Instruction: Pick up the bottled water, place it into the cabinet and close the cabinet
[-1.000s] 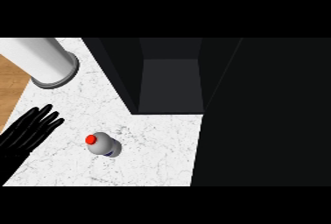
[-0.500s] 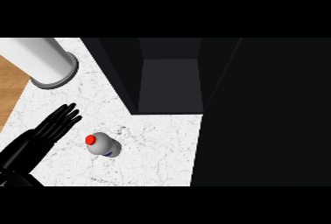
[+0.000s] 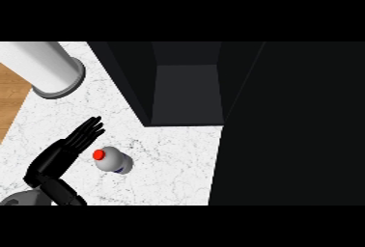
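The bottled water [image 3: 114, 162] stands upright on the white marble counter [image 3: 171, 159], seen from above with its red cap [image 3: 98, 154] toward me. My left hand [image 3: 70, 147] is open, fingers straight and pointing up and right, right beside the bottle's left side near the cap. I cannot tell whether it touches. The dark cabinet [image 3: 189, 91] stands open behind the bottle, its inside showing nothing. My right hand is out of sight.
A pale cylinder [image 3: 46, 67] stands at the counter's back left, next to a strip of wooden floor [image 3: 13, 99]. A large dark panel [image 3: 292, 125] fills the right side of the view, beside the cabinet opening.
My left hand has moved right from the counter's left edge until it is beside the bottle. The bottle has not moved.
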### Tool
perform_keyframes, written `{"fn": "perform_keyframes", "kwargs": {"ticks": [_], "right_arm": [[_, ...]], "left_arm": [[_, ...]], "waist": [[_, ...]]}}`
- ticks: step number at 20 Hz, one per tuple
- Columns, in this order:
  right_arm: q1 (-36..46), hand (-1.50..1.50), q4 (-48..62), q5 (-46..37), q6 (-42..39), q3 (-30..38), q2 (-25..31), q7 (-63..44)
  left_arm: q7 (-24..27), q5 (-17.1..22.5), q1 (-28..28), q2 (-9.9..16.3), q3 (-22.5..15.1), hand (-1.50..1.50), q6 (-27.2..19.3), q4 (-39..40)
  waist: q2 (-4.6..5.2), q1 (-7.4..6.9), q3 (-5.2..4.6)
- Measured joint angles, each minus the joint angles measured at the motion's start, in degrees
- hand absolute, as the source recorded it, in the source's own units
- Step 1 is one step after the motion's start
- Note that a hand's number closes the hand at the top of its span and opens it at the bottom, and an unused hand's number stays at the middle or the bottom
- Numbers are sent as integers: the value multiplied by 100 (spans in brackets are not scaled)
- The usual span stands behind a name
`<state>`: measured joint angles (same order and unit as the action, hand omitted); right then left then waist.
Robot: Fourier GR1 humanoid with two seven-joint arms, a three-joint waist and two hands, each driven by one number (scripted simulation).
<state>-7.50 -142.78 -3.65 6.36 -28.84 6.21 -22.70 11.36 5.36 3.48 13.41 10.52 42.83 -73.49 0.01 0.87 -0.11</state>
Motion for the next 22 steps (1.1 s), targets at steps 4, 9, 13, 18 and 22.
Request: {"fn": "perform_keyframes", "kwargs": {"ticks": [4,9,13,18,22], "right_arm": [[167,-150,24,-13,113,-16,17,-89],[105,-150,10,-33,182,-90,130,-37],[172,-150,11,-44,264,-120,175,-49],[111,-150,7,-30,284,-53,306,40],[22,-150,14,-9,288,-9,395,159]], "left_arm": [[679,-486,261,-16,-98,-150,-94,832],[1318,-853,496,0,-180,-150,-348,1664],[1804,-1087,867,-4,-213,-150,-639,2536],[2351,-1279,1244,-55,-276,-150,-984,3345],[2682,-1338,1529,-132,-305,-150,-1190,3900]], "waist": [[2,-2,0],[0,2,1],[6,26,-1],[9,33,-1],[12,39,-1]]}}
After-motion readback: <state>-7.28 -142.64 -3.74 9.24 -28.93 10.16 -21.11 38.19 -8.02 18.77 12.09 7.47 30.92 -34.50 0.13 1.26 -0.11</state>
